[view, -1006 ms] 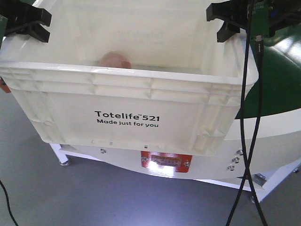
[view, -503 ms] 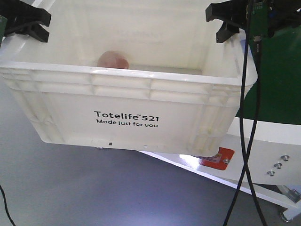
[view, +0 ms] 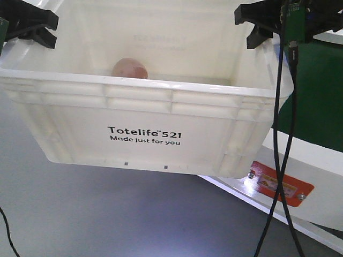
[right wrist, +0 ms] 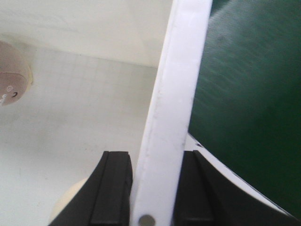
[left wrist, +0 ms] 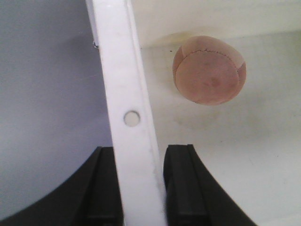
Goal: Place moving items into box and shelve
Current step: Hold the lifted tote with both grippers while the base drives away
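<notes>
**Tote held by both side rims, clear of the floor**

Nearest the front camera is the long wall of the box (view: pixel 144 134), cream-white and ribbed under its rim, filling the middle of the frame. Grey floor (view: pixel 107 219) shows below its base, so it appears to be carried, not resting.

Further in, a pink ball (view: pixel 130 68) lies on the box floor toward the left. The right wrist view also shows the edges of pale rounded things at its left and bottom margins, too cropped to name.

Beyond that, at the upper corners, the left gripper (view: pixel 32 24) and right gripper (view: pixel 257 27) each sit on a short side rim. Both wrist views show the jaws narrowed onto the white rim strip, one finger inside the wall and one outside. A black cable (view: pixel 278 134) hangs from the right arm across a green panel (view: pixel 311 96).

The tote looks stiff and lightly loaded, but its plastic is smooth and the rim thin. The rims are the sensible hold. Uneven lifting would likely tilt it, roll the ball and let a rim slip.
</notes>
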Robot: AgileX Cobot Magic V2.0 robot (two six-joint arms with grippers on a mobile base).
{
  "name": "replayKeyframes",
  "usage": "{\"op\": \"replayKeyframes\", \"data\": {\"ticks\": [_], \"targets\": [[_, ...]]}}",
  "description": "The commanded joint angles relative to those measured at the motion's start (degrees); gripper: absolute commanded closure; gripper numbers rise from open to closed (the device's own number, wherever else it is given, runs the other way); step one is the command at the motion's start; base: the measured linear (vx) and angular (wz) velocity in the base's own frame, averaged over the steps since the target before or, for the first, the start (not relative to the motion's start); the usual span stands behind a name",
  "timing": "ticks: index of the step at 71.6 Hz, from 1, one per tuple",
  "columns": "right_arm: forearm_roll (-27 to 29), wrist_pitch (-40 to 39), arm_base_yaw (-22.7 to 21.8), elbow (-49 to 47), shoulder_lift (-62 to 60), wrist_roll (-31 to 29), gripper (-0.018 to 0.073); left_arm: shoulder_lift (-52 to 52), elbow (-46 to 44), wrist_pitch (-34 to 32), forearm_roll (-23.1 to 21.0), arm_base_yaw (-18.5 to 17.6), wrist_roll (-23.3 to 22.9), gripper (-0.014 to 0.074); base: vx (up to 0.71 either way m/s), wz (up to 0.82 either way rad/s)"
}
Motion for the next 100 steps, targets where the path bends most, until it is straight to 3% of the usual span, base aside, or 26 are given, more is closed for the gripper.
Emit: {"op": "replayKeyframes", "data": {"ticks": [1, 100], "targets": [[5.7, -7.1, 0.6, -2.5, -3.0, -1.7, 0.0571, -3.4, -2.4, -6.3, -8.1, -0.9, 0.5, 0.0613, 0.02, 0.37], [5.6, -6.3, 0.6, -2.5, -3.0, -1.7, 0.0571, -3.4, -2.4, -6.3, -8.1, -0.9, 0.5, 0.0613, 0.13, 0.61]]}}
